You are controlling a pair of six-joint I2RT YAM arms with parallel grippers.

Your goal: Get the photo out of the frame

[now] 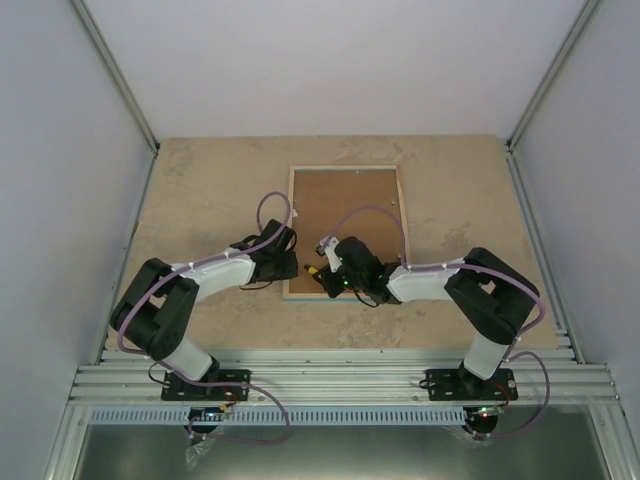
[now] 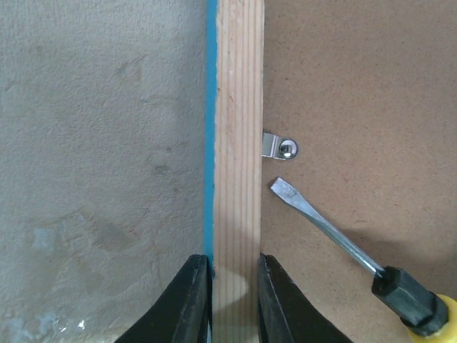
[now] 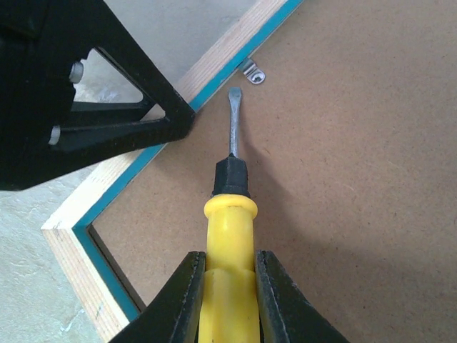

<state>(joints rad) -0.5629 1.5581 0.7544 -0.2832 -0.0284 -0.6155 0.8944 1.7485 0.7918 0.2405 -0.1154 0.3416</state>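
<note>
The frame (image 1: pixel 345 169) lies face down on the table, its brown fibreboard backing (image 1: pixel 345 215) upward. The photo is hidden under the backing. My left gripper (image 2: pixel 234 261) is shut on the frame's left wooden rail (image 2: pixel 239 143), one finger on the turquoise outer edge, the other on the inner side. My right gripper (image 3: pixel 230 257) is shut on the yellow handle of a flat screwdriver (image 3: pixel 230 214). Its blade tip (image 2: pixel 282 187) hovers over the backing just short of a small metal retaining tab (image 2: pixel 278 146) screwed beside that rail. Both grippers (image 1: pixel 285 262) (image 1: pixel 335 268) are at the frame's near left corner.
The frame rests mid-table on a beige stone-patterned top (image 1: pixel 200 190). White walls (image 1: pixel 60 150) close in the left, right and back. An aluminium rail (image 1: pixel 340 380) with the arm bases runs along the near edge. The left arm's black body (image 3: pixel 86 107) fills the right wrist view's upper left.
</note>
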